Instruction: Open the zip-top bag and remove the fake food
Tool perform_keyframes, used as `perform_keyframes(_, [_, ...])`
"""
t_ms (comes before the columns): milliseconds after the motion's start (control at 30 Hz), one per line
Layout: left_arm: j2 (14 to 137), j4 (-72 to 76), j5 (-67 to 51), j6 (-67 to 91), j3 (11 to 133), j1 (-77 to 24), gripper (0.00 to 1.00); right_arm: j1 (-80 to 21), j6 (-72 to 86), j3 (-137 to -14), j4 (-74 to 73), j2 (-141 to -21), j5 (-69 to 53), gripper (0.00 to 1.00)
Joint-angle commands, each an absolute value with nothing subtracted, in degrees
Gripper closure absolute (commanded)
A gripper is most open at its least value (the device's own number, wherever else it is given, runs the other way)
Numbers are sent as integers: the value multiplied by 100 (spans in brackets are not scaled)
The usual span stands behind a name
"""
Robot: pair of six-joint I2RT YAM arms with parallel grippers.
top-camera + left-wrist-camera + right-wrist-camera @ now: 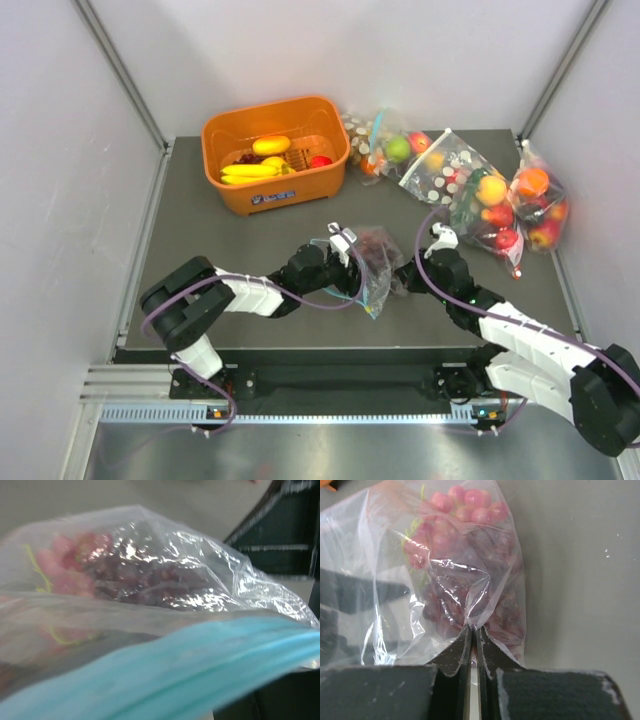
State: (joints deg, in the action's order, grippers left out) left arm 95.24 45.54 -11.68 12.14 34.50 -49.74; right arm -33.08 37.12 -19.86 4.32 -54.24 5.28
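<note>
the zip-top bag [368, 262] sits mid-frame in the top view, grapes [465, 595] inside. my right gripper [472, 628] pinches its thin film, jaws closed; the left gripper [348, 255] i can't read. light, floppy, slippery: i'd take the stiffer teal zip strip [200, 670].

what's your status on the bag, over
Right gripper shut, pinching zip-top bag. Left gripper at zip strip, grip unclear. Grapes inside bag. Nothing blocking.

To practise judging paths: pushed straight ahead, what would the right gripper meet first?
Shut on the clear crinkly plastic bag, the right gripper would probably meet the dark purple-red grapes inside it.
</note>
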Motion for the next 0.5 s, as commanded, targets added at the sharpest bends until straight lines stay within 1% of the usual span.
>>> perform_keyframes(0, [9659,5520,-1168,1441,3550,-4843,36,-3278,3683,-1951,510,-5265,483,100])
perform_keyframes(167, [10142,5379,-1459,1441,3823,-4834,37,-3278,3674,-1951,483,-5203,466,100])
perform_keyframes(467, [10371,5177,-1310,1415,3867,-4834,36,-3270,3674,-1986,483,-5124,422,100])
